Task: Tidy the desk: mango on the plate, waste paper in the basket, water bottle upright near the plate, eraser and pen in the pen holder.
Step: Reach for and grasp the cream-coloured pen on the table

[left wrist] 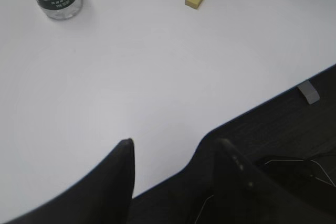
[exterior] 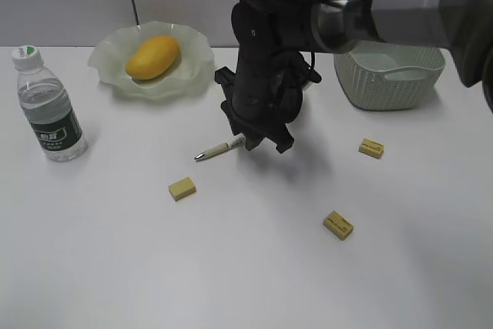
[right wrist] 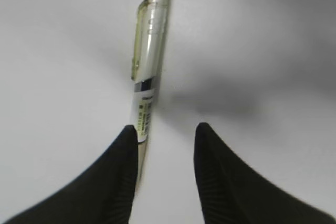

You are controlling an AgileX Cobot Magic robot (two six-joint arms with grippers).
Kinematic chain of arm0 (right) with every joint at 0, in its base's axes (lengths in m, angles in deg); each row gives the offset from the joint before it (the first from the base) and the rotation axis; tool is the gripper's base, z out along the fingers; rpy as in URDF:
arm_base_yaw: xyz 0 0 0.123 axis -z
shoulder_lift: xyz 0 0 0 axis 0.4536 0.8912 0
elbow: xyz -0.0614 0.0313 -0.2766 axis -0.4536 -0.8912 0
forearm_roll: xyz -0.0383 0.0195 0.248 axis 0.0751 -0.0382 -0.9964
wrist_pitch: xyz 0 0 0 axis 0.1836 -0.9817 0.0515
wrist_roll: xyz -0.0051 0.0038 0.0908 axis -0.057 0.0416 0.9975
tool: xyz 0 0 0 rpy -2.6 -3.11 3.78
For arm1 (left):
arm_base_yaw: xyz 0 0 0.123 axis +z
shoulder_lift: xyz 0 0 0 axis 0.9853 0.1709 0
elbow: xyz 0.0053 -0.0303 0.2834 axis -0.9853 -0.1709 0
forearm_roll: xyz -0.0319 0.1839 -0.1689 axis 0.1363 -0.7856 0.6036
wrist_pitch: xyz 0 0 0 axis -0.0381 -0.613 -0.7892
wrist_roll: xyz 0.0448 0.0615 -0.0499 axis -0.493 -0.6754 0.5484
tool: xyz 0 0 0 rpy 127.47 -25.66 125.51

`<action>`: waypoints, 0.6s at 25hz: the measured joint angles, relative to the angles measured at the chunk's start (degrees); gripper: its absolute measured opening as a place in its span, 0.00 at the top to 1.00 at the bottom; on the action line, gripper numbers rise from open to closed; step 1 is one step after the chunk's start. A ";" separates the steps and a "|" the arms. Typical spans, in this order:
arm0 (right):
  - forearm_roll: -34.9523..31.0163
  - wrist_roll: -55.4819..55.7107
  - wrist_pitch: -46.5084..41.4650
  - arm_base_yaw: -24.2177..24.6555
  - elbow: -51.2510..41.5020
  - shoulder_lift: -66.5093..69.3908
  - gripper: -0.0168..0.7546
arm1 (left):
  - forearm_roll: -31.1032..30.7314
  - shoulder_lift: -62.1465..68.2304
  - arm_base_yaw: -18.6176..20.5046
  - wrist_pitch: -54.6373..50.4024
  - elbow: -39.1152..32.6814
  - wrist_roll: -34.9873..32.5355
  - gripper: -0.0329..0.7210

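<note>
Right gripper (right wrist: 167, 137) is down over the pen (right wrist: 148, 72), jaws apart, not pinching yet imo; pen's long axis runs fwd along its left finger, off-centre.

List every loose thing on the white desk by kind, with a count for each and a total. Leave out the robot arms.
Small yellow rectangular erasers: 3
Yellow-orange oval mango: 1
Pale green wavy-rimmed translucent plate: 1
Clear plastic water bottle with dark green label and white cap: 1
Clear-barrelled pen: 1
Pale green woven-pattern plastic basket: 1
Black ribbed pen holder: 1
Total: 9
</note>
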 joint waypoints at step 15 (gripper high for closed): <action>-1.67 1.32 -1.37 0.28 5.00 5.06 0.53 | 0.00 0.00 0.00 0.00 0.00 0.00 0.46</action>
